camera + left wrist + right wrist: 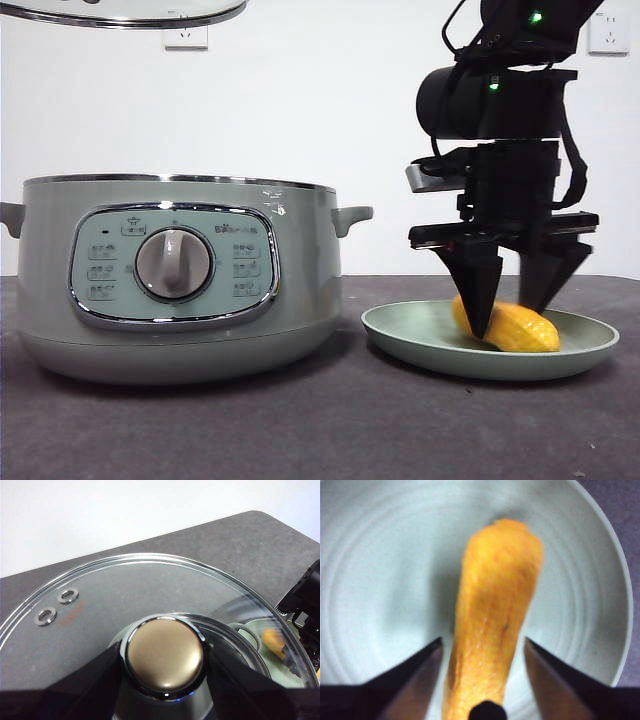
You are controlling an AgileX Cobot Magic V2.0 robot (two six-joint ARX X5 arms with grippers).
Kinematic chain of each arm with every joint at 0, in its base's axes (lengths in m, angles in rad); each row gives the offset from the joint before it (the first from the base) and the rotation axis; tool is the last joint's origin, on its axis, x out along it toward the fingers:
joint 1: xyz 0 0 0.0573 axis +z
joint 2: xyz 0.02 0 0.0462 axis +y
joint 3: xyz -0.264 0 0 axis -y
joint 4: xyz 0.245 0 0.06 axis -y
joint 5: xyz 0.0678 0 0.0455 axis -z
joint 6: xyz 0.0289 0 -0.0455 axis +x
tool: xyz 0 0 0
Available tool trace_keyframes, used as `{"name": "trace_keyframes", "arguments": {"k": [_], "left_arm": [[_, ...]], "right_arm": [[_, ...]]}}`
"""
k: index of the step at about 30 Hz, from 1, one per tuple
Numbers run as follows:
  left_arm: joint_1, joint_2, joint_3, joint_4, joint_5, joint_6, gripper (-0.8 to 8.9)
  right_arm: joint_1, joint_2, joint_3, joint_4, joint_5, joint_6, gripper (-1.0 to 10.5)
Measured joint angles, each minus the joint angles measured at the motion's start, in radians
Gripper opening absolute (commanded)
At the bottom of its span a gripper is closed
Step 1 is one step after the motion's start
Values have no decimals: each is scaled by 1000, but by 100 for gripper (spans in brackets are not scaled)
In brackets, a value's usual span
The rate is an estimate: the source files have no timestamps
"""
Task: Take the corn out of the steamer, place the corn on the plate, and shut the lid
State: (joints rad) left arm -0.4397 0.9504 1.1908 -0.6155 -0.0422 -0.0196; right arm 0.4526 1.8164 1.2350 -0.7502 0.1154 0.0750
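The pale-green plate (pixel 585 352) sits on the dark table (pixel 320 430) just beside the steamer (pixel 300 290), and the corn (pixel 520 328) lies in it, a stubby yellow-orange cob resting on its side. The right end effector (pixel 510 300) stands over the plate with its two black jaws spread to either side of the cob; in the right wrist view a gap shows between each jaw and the corn (pixel 495 620), so it grips nothing. The steamer stands uncovered, its dial knob (pixel 174 263) facing forward (the low front view hides its inside, so what it holds cannot be told). The left end effector (pixel 165 655) is closed on the lid (pixel 100 600) by its round knob (pixel 165 652), holding the glass dome up in the air; only the lid's steel rim (pixel 130 15) shows in the front view, cut off by the top edge above the steamer
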Motion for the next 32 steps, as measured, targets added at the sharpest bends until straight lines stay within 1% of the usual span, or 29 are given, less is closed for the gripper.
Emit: {"name": "trace_keyframes", "arguments": {"k": [4,7,17,24,32], "left_arm": [[0,21,0,3,5,0,-9],[0,60,0,5,26,0,-9],[0,236,0,38,91,0,-9],[-6,341,0,82,97,0,-9],[-29,409,0,94,98,0,-9]], "right_arm": [[-4,-11,-2,-6,-11,5,445],[-1,-63,-3,-12,-11,8,445],[-1,-327,-3,-43,-11,19,442],[-1,-485,-3,-43,-10,19,441],[-1,-570,-3,-80,-8,19,441]]}}
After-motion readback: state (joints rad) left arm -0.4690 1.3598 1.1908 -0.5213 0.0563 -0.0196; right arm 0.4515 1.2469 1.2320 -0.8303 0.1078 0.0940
